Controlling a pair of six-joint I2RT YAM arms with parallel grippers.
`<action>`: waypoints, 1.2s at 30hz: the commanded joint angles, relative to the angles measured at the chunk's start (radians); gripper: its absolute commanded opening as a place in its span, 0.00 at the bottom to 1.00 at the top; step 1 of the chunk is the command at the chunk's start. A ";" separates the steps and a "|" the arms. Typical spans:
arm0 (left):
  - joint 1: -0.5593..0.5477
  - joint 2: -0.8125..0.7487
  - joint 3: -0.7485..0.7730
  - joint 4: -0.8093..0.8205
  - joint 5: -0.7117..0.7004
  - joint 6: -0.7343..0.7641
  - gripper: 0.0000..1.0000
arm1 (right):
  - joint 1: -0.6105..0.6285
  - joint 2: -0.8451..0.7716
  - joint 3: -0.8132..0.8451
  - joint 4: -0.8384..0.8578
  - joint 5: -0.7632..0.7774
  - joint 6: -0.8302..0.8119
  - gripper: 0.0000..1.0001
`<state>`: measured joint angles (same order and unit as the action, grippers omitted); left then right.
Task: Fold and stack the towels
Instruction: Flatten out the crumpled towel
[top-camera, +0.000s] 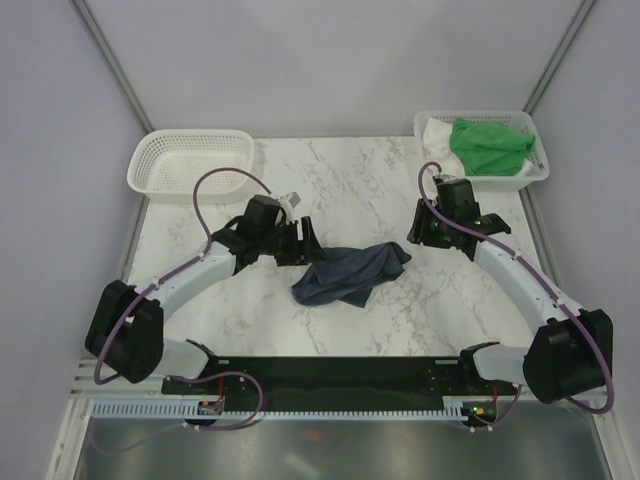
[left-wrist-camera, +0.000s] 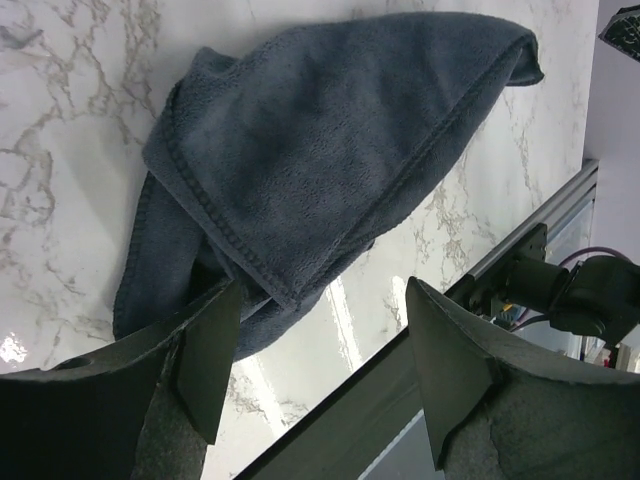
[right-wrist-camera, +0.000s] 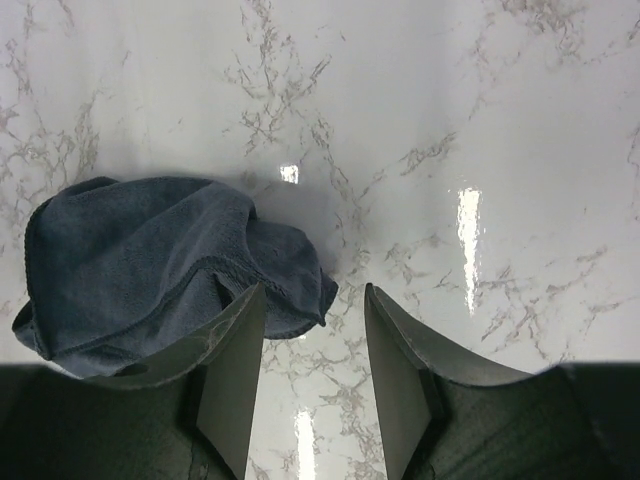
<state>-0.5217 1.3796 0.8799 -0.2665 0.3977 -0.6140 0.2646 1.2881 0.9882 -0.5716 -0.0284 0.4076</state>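
The towel (top-camera: 352, 273) is laid lengthwise between left gripper (left-wrist-camera: 322, 320) and right gripper (right-wrist-camera: 312, 320), each held open, empty, just beside an end.

Three towels are counted: navy towel (top-camera: 350, 275), green towel (top-camera: 490, 147), white towel (top-camera: 436, 130). Two mesh baskets are seen: left basket (top-camera: 190, 160), right basket (top-camera: 480, 115).

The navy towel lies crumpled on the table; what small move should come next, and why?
Probably the left gripper should go down to the hem of the navy towel that lies below its open jaws, so the cloth can be pulled flat. The towel is bunched, and the right gripper stands open beside its other end, holding nothing.
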 joint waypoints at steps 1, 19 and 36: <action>-0.021 0.012 -0.021 0.082 0.000 -0.050 0.74 | 0.002 -0.065 -0.034 0.025 -0.017 0.019 0.52; -0.149 0.062 0.051 -0.025 -0.190 0.080 0.69 | 0.002 -0.108 -0.236 0.188 -0.126 -0.079 0.48; -0.184 0.061 0.122 -0.097 0.078 0.847 0.72 | 0.002 -0.039 -0.281 0.377 -0.211 -0.110 0.06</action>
<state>-0.7029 1.4220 0.9764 -0.3340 0.3065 -0.0711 0.2649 1.2583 0.7097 -0.2668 -0.2314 0.2977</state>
